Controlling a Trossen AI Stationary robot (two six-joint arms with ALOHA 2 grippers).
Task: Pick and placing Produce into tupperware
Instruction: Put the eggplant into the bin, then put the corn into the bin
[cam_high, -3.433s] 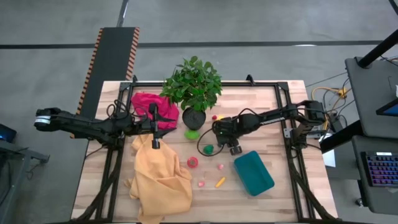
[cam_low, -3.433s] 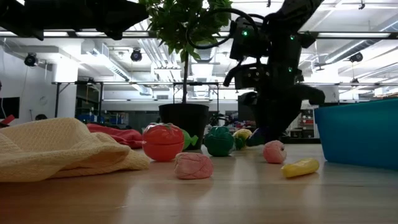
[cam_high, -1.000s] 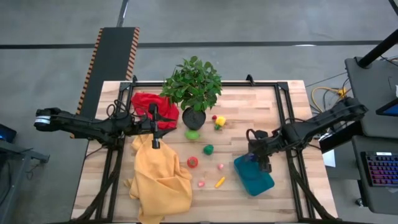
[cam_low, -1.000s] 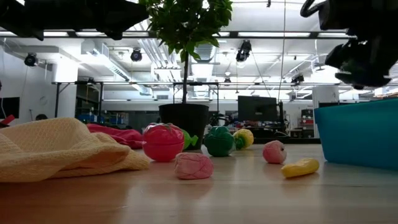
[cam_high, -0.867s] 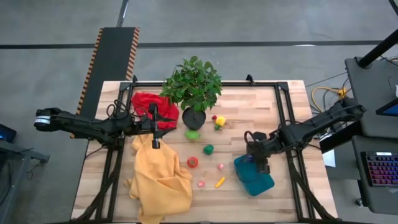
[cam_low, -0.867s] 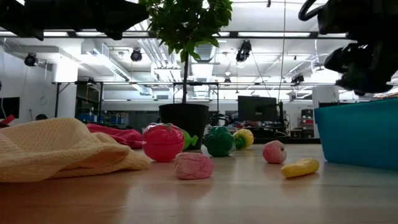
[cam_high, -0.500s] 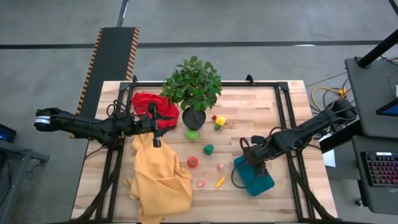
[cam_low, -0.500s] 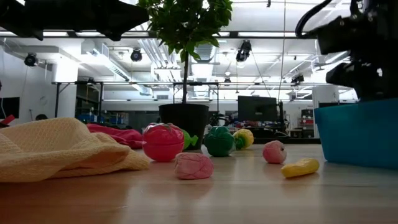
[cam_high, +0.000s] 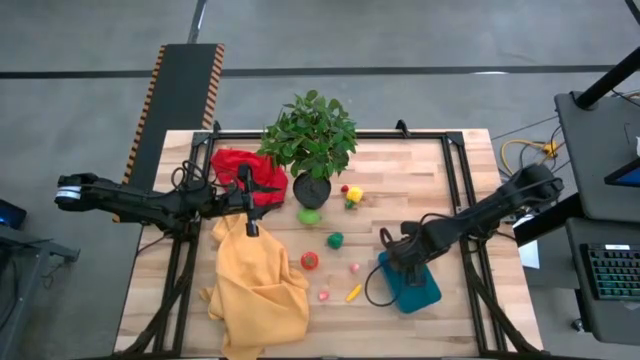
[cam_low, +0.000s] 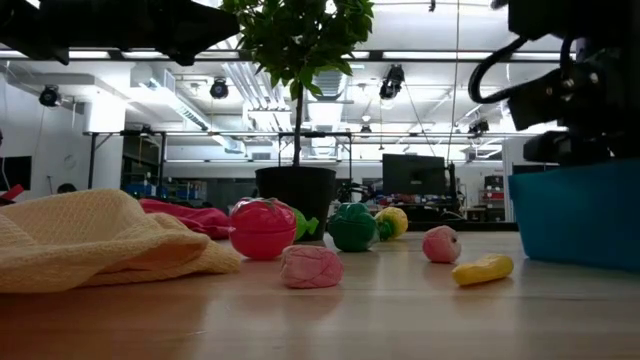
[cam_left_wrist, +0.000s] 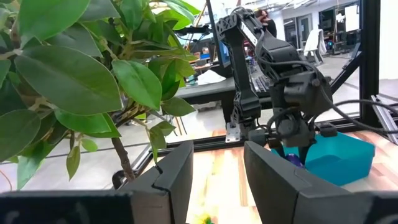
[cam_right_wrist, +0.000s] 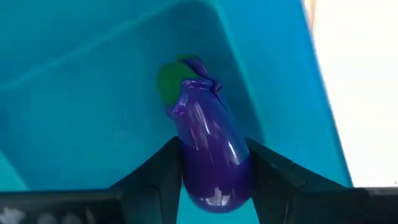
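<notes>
Right wrist: glossy purple eggplant (cam_right_wrist: 211, 162), green-capped.

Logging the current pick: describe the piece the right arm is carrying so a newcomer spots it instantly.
Start at the teal tupperware near the table's right front. The right claw hangs inside it, shut on a toy eggplant. It is the only glossy purple piece, with a green cap.

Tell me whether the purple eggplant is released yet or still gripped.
Gripped: the right gripper's fingers flank the eggplant over the tupperware.
</notes>
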